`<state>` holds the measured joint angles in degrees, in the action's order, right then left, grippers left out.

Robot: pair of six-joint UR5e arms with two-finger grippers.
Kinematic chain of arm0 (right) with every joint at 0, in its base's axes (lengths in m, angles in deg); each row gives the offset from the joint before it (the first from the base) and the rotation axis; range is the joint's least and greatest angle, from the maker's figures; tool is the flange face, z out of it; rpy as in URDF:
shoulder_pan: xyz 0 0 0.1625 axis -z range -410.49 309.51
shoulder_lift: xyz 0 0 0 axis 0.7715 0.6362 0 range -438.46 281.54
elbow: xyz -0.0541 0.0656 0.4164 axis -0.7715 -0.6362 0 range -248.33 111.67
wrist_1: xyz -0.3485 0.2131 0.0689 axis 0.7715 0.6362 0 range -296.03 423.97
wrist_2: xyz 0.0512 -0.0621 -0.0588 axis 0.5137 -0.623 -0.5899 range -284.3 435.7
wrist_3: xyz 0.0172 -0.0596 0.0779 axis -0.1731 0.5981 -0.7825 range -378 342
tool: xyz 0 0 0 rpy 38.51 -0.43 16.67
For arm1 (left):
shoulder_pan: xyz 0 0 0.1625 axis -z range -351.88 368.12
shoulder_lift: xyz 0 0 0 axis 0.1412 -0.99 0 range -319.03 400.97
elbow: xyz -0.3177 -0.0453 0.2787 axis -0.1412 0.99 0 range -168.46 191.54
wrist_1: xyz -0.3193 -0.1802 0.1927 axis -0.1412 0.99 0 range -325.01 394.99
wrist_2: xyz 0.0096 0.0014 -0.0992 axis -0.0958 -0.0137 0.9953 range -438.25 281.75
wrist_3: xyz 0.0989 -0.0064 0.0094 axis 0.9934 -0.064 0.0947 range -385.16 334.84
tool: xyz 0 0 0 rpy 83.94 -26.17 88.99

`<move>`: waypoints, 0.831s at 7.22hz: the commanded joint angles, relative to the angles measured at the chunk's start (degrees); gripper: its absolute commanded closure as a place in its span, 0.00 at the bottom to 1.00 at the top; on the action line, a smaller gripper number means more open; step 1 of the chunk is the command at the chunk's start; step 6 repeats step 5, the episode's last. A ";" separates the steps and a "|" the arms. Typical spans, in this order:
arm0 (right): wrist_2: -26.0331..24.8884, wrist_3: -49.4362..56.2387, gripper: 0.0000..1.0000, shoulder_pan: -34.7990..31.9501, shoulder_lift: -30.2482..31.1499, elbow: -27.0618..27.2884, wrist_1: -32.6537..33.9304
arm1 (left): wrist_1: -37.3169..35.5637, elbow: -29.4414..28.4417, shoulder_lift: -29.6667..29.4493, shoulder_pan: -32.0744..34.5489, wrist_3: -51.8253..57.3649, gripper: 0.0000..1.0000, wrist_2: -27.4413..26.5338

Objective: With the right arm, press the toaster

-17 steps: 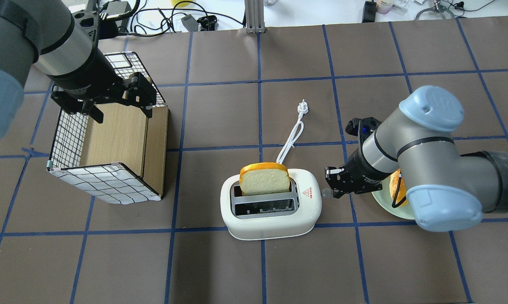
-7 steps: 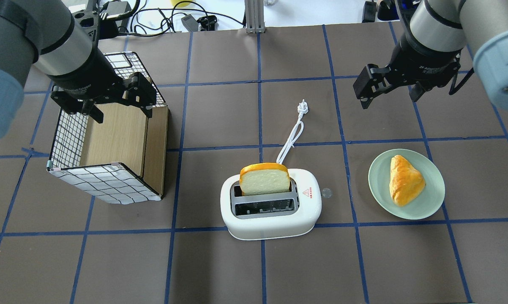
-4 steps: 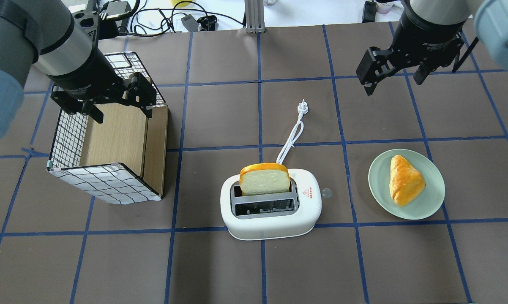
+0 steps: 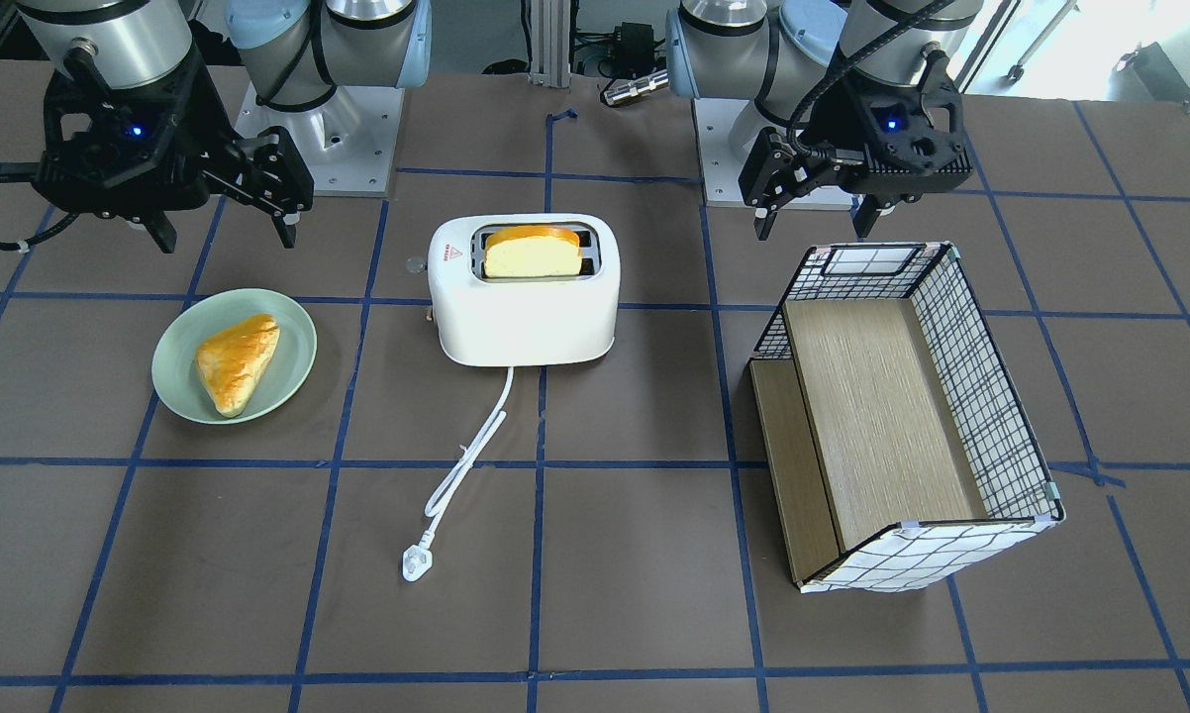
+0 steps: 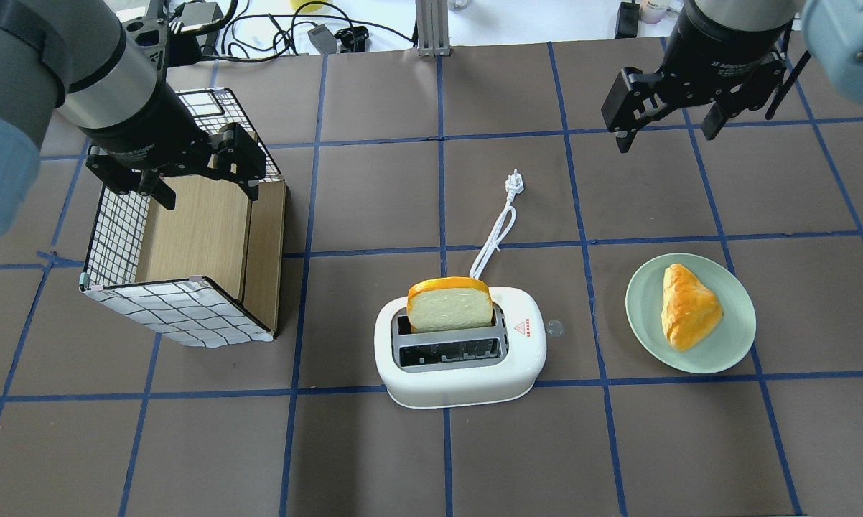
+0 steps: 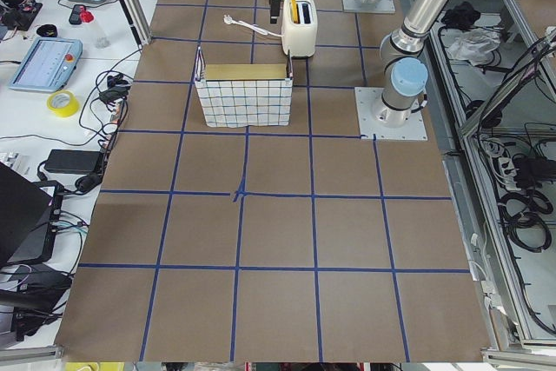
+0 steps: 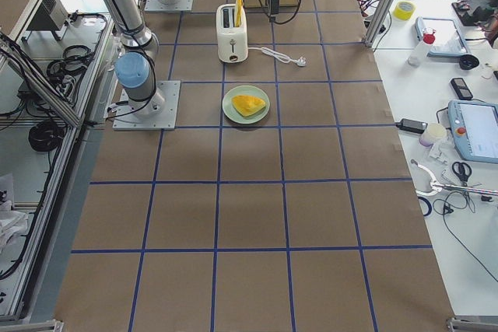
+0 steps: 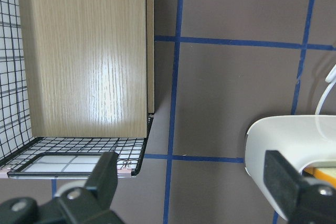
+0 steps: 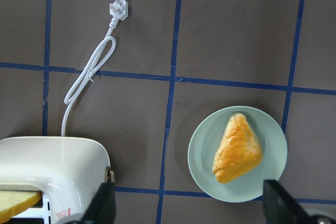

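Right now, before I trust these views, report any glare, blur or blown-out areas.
Left wrist view: a bright sheen streaks the wooden board, and the left gripper is blurred at the bottom edge. Right wrist view: the right gripper is likewise out of focus, while the plate and pastry are sharp. Front-facing view: daylight blows out the top right corner.

The right arm point(image 5: 734, 13) and left arm point(image 5: 87, 68) are silver tubes with pale-blue joint caps. The right pincer point(image 4: 224, 234) and left pincer point(image 4: 813, 226) are black, each with a small blue light point(image 4: 138, 129) above. A black cable point(image 4: 1, 241) with a white tie loops beside the right pincer.
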<state>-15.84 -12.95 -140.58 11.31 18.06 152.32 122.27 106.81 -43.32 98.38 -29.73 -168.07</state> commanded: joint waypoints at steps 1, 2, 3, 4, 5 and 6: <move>-0.21 -0.66 0.00 0.00 -0.03 0.09 -0.11 | 0.00 0.00 0.00 0.00 0.00 0.00 0.00; -0.21 -0.66 0.00 0.00 -0.03 0.09 -0.11 | 0.00 0.00 0.00 0.00 0.00 0.00 0.00; -0.39 -0.66 0.00 0.00 -0.03 0.09 -0.11 | 0.00 0.00 0.00 0.00 0.00 0.00 0.00; -0.39 -0.66 0.00 0.00 -0.03 0.26 0.07 | 0.00 0.00 0.00 0.00 0.00 0.00 0.00; -0.39 -0.66 0.00 0.00 -0.03 0.44 0.07 | 0.00 0.00 0.00 0.00 0.00 0.00 0.00; -0.39 -0.66 0.00 0.00 -0.03 0.44 0.07 | 0.00 0.00 0.00 0.00 0.00 0.00 0.00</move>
